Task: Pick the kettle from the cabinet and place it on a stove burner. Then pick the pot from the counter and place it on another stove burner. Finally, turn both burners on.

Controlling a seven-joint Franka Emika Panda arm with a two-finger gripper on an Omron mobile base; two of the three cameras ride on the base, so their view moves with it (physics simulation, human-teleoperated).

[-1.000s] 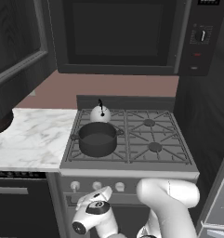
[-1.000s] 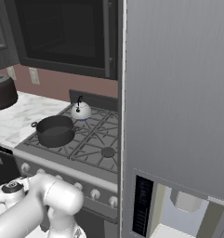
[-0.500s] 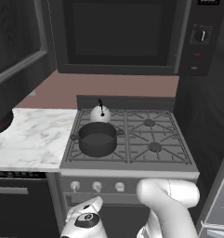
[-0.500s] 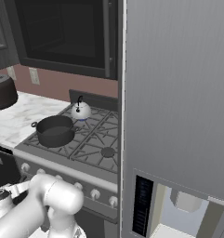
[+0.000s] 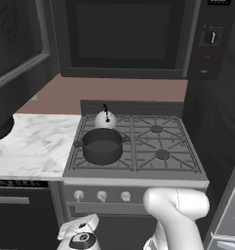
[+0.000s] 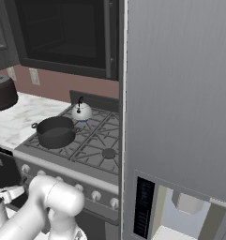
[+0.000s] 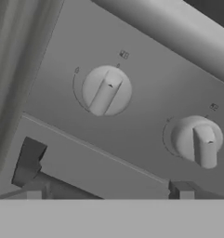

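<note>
The white-silver kettle (image 5: pixel 105 119) (image 6: pixel 80 111) stands on the stove's back-left burner. Just in front of it, the dark pot (image 5: pixel 102 145) (image 6: pixel 55 131) sits on the front-left burner. My gripper (image 7: pixel 106 175) is open and holds nothing, facing the stove's front panel. Its dark fingertips (image 7: pixel 30 160) are spread wide below two silver knobs (image 7: pixel 106 90) (image 7: pixel 198 141). In the left base view my hand (image 5: pixel 81 233) hangs low, under the row of knobs (image 5: pixel 102 196). A blue flame shows under the kettle. The dark wood-grain cabinet (image 5: pixel 16 49) is at the upper left.
The white marble counter (image 5: pixel 31 146) lies left of the stove, with a dark appliance (image 6: pixel 2 91) at its far end. A black microwave (image 5: pixel 124 39) hangs above the cooktop. A tall steel fridge (image 6: pixel 180 93) stands close on the right. The two right burners (image 5: pixel 162 154) are bare.
My hand has sunk lower and slightly left in front of the stove's knob panel. The kettle and the pot have not moved.
</note>
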